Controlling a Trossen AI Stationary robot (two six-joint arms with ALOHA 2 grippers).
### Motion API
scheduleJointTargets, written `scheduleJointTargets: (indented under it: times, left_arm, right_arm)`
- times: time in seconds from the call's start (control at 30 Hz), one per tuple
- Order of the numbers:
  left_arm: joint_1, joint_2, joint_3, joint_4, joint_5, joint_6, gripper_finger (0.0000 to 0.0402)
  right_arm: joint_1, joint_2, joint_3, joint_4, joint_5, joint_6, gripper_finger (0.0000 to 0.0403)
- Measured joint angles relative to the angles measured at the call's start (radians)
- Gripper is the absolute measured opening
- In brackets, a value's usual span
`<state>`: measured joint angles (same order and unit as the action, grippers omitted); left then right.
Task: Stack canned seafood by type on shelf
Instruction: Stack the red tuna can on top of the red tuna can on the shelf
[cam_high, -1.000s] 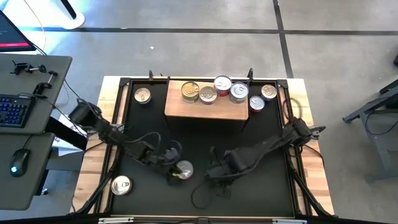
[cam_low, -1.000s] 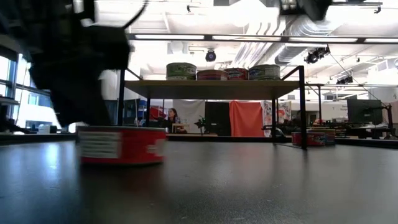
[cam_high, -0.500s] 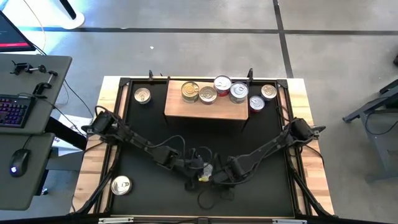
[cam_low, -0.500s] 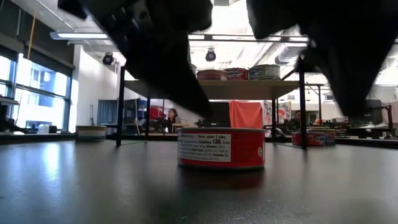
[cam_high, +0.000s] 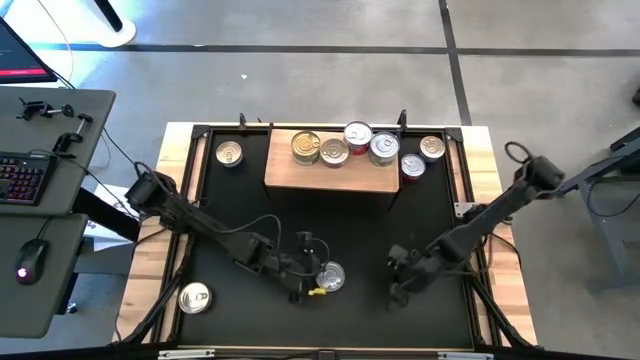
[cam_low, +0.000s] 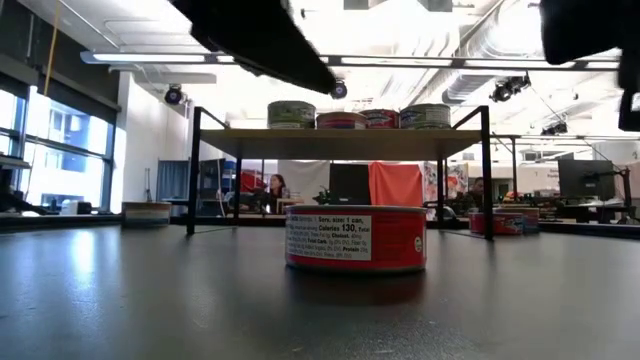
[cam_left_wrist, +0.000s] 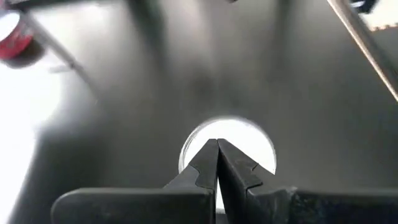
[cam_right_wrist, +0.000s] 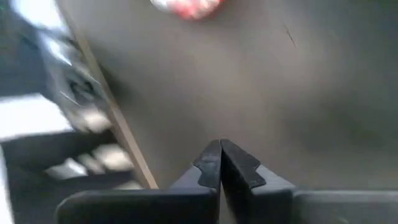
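Observation:
A red-sided tin with a silver lid (cam_high: 328, 277) stands on its base on the black mat (cam_high: 240, 215), near the middle front; it also shows in the low view (cam_low: 355, 238). My left gripper (cam_high: 313, 273) is shut and hangs just above its lid (cam_left_wrist: 239, 134), clear of it in the low view. My right gripper (cam_high: 397, 282) is shut and empty over the mat, to the tin's right. The wooden shelf (cam_high: 330, 172) at the back carries several tins (cam_high: 334, 152).
Two tins (cam_high: 412, 166) stand on the mat right of the shelf. One tin (cam_high: 229, 153) stands at the far left and one (cam_high: 194, 297) at the near left. A red-sided tin (cam_right_wrist: 186, 6) shows ahead of my right gripper. Black rails frame the mat.
The red-sided tin has moved toward the table's right and now stands free. My left gripper went right with it, then rose off it. My right gripper came in beside the tin, then drew back toward the table's right edge.

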<state>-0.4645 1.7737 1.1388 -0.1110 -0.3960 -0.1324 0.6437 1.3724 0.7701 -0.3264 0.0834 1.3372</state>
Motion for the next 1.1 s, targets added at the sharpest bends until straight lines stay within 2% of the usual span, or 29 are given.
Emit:
scheduleJointTargets:
  times: [0.07, 0.17, 0.5, 0.63, 0.8, 1.1]
  left_arm:
    - [0.000, 0.033, 0.000, 0.020, 0.019, 0.060, 0.0000]
    - [0.003, 0.086, -0.002, 0.036, 0.026, 0.086, 0.0000]
    - [-0.001, 0.113, -0.001, 0.050, 0.030, 0.053, 0.0000]
    - [0.016, 0.113, -0.001, 0.047, 0.106, -0.050, 0.0000]
    - [0.028, 0.113, -0.004, 0.050, 0.107, -0.068, 0.0000]
    - [0.017, 0.096, -0.152, 0.233, 0.141, -0.152, 0.0000]
  right_arm:
    - [-0.011, -0.028, -0.056, 0.118, 0.072, 0.017, 0.0000]
    - [-0.049, -0.010, -0.061, 0.161, 0.126, -0.029, 0.0000]
    - [-0.171, 0.282, 0.109, 0.214, -0.024, -0.296, 0.0000]
    - [-0.186, 0.373, 0.165, 0.216, -0.029, -0.343, 0.0000]
    - [-0.186, 0.418, 0.212, 0.213, -0.011, -0.376, 0.0000]
    - [-0.193, 0.423, 0.215, 0.195, 0.025, -0.370, 0.0000]
